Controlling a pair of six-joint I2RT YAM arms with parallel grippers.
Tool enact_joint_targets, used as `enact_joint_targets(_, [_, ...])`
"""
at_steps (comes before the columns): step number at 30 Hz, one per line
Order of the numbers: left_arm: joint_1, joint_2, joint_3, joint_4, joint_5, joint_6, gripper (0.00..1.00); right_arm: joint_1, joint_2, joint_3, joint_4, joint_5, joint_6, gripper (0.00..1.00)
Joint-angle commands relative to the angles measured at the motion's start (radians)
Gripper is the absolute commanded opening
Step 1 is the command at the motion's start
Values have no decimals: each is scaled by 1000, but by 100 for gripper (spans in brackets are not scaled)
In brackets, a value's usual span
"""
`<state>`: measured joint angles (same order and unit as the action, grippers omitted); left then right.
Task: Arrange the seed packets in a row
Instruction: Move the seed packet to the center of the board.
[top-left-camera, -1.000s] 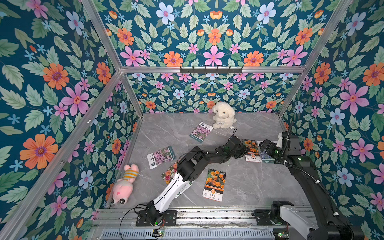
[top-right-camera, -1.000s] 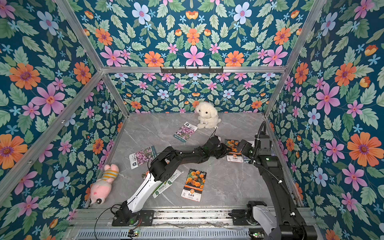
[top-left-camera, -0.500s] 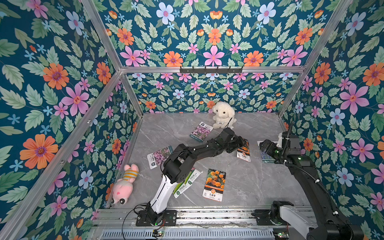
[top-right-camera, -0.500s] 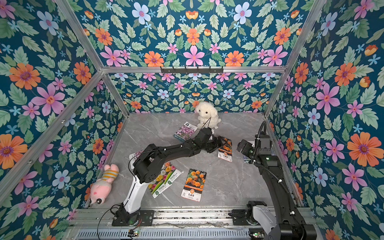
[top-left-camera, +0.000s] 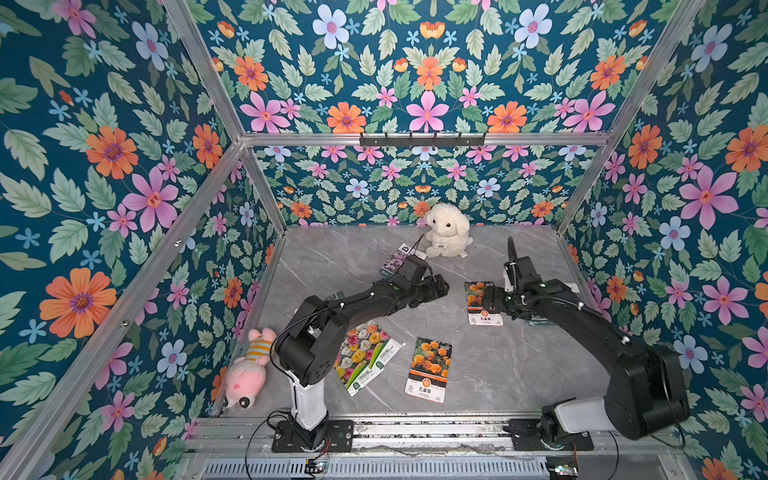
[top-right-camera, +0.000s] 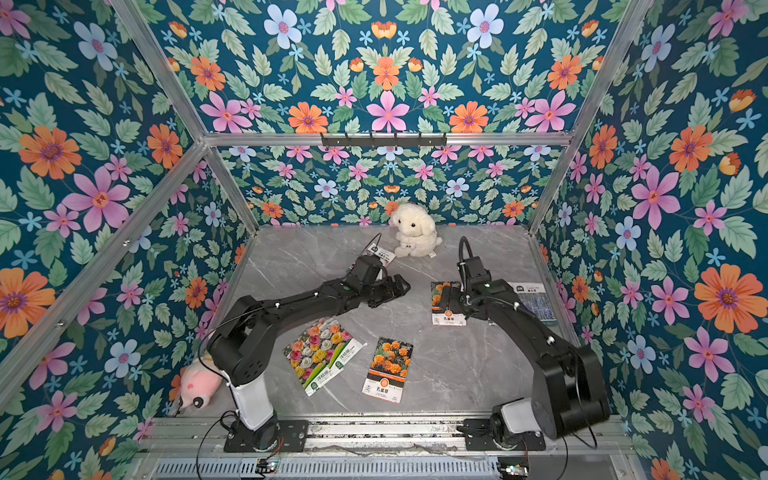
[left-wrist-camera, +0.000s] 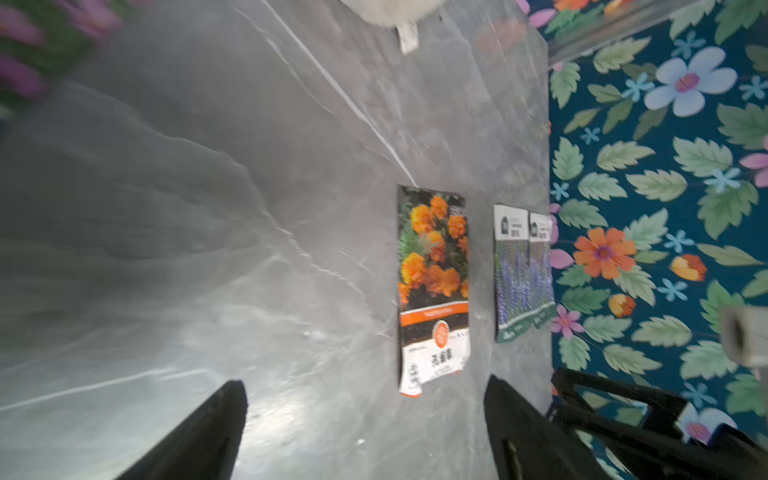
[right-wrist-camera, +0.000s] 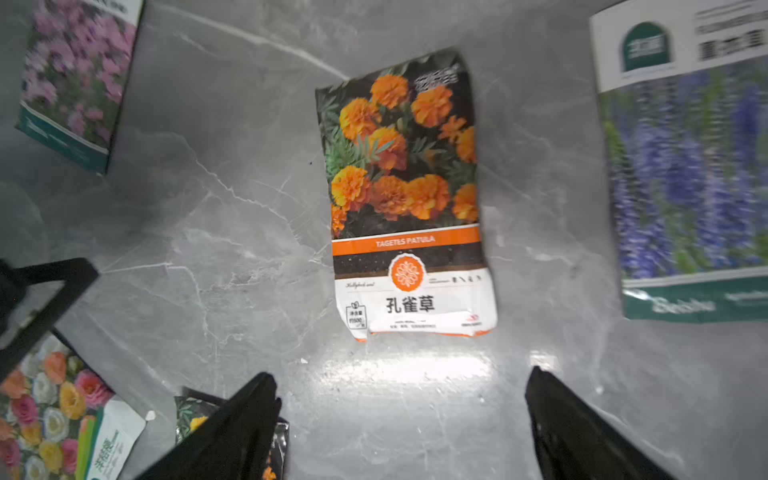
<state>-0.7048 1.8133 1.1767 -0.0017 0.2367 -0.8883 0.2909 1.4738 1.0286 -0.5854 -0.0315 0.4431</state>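
Observation:
An orange marigold seed packet (top-left-camera: 482, 303) (top-right-camera: 446, 305) (right-wrist-camera: 409, 195) lies flat on the grey table, right of centre. My right gripper (top-left-camera: 489, 300) (right-wrist-camera: 401, 374) hovers over its near side, open and empty. My left gripper (top-left-camera: 441, 286) (top-right-camera: 400, 286) (left-wrist-camera: 365, 382) is just left of the packet (left-wrist-camera: 434, 286), open and holding nothing. A second marigold packet (top-left-camera: 430, 370) lies near the front. Two overlapping multicolour packets (top-left-camera: 365, 357) lie by the left arm. A pink-purple packet (top-left-camera: 395, 262) (right-wrist-camera: 79, 75) peeks out behind the left wrist. Two lavender packets (top-right-camera: 536, 301) (left-wrist-camera: 523, 274) lie along the right wall.
A white plush dog (top-left-camera: 446, 230) sits at the back wall. A pink plush toy (top-left-camera: 249, 370) lies at the front left. Floral walls close in the table on three sides, and a metal rail (top-left-camera: 415, 428) with both arm bases runs along the front.
My left gripper has opened and let go of the marigold packet, which now lies flat, and has drawn back to the left. My right gripper has shifted left over that packet.

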Motion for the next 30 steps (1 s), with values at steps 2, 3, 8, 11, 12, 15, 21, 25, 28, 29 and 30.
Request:
enact_joint_targets(2, [40,-67,-67,-20,-68,42,96,45,162,107,-38,60,24,97])
enact_joint_targets(3, [47,-79,-83,-19,-74,44,97,52,215,131,-40,65,26,97])
enact_joint_targets(8, [60,-104,-115,-30,-93,60,99,60,346,193,-44,74,39,94])
enact_joint_targets(11, [65,-102,-120,-34,-94,61,99,62,398,215,-59,98,43,92])
enact_joint_targets(12, [65,-99,-120,-35,-93,61,99,61,414,220,-68,111,42,92])
enact_joint_targets(15, [70,-92,-117,-32,-85,60,99,62,437,222,-82,152,41,93])
enact_joint_targets(21, [78,-81,-107,-21,-76,60,99,46,454,204,-97,176,26,96])
enact_joint_targets(25, [79,-76,-106,-15,-70,58,99,9,430,158,-77,157,24,96])
enact_joint_targets(28, [81,-73,-106,-15,-65,57,99,-28,414,135,-55,108,-4,93])
enact_joint_targets(29, [80,-74,-105,-14,-62,58,99,-32,410,130,-46,96,-18,92])
enact_joint_targets(30, [81,-74,-105,-14,-62,58,99,-35,408,133,-51,94,-26,90])
